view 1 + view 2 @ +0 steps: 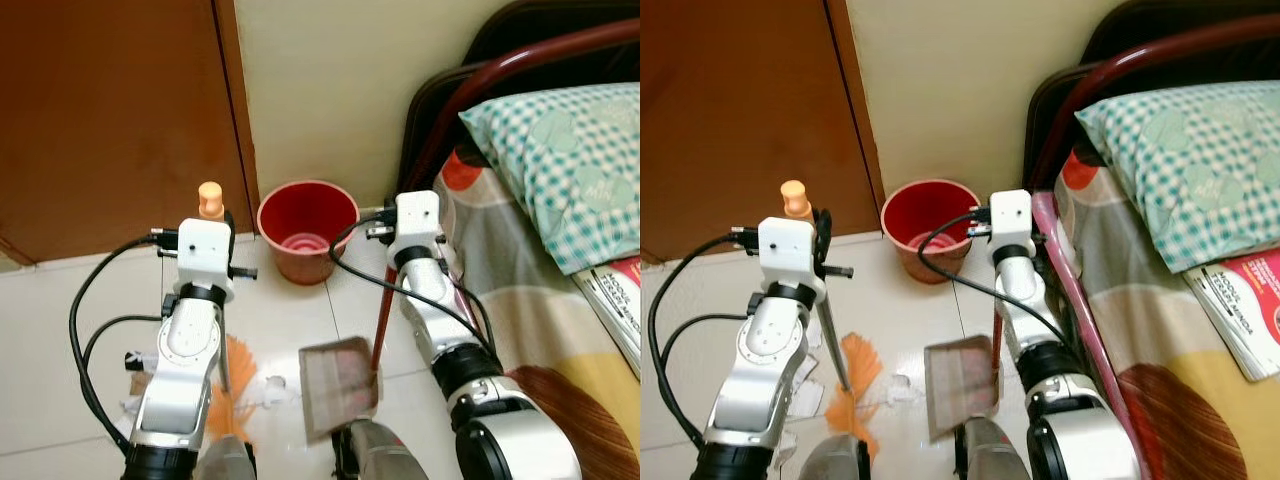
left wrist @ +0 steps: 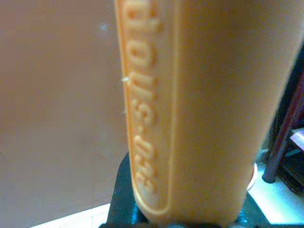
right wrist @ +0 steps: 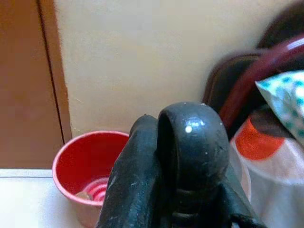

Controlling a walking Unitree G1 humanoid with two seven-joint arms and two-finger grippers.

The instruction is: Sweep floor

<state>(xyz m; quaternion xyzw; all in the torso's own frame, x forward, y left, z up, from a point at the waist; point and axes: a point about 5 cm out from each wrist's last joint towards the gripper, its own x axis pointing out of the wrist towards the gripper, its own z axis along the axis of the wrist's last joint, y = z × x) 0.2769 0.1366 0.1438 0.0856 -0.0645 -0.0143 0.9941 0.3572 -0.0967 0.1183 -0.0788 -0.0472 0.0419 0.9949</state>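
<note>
Your left gripper point(image 1: 810, 225) is closed on the orange broom handle point(image 1: 210, 200), whose top pokes up behind the wrist. In the left wrist view the handle point(image 2: 190, 109) shows close and blurred, with embossed lettering you can read only in part. The thin shaft runs down to the orange bristles point(image 1: 855, 385) on the white tiled floor point(image 1: 900, 330), among scraps of white litter point(image 1: 902, 388); your arm covers part of them.

Your right gripper point(image 1: 385, 228) holds the dark rounded grip point(image 3: 190, 142) of the dustpan; the fingers themselves are hidden behind it. The dustpan tray point(image 1: 960, 385) looks blurred. A red bucket point(image 1: 305, 228) stands against the wall beside the bed point(image 1: 560, 300).
</note>
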